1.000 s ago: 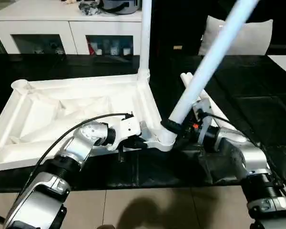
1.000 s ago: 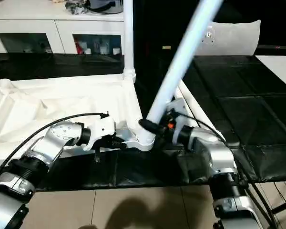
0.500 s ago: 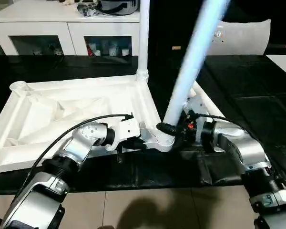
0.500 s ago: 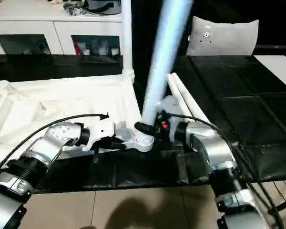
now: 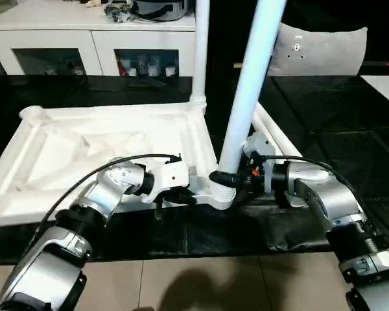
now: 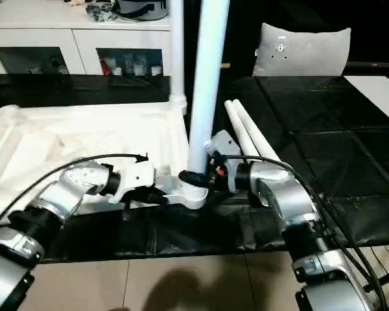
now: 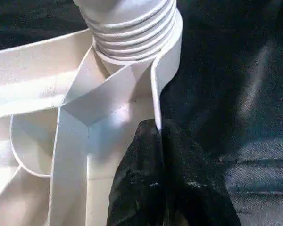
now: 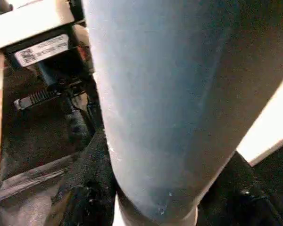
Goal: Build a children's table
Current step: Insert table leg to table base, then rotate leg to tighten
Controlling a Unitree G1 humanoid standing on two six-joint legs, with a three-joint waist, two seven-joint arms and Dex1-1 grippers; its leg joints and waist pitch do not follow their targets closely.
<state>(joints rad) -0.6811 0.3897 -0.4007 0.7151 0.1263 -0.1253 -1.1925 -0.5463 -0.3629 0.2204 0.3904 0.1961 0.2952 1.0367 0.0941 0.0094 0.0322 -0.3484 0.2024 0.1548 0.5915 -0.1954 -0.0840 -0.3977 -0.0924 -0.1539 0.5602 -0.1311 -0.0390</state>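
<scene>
The black-covered bench (image 5: 324, 149) carries the top (image 5: 84, 155), lying ribbed side up across its left half. One leg (image 5: 200, 52) already stands upright in the far right socket. Two spare legs (image 6: 249, 133) lie side by side on the bench just right of the top. A second leg (image 5: 249, 84) stands nearly upright with its foot in the near right socket (image 5: 219, 191), so the step in hand looks like seating this second leg.

The right gripper (image 5: 236, 178) has its fingers clasped around that leg just above the socket, about half spread by the tube's width. The left gripper (image 7: 160, 155) has its fingers pressed together on the top's thin rim wall beside the same socket, steadying the top.

Threads show at the leg's foot in the left wrist view, so the next move probably calls for holding the leg plumb and turning or pushing it home while the left side keeps the top from sliding.
</scene>
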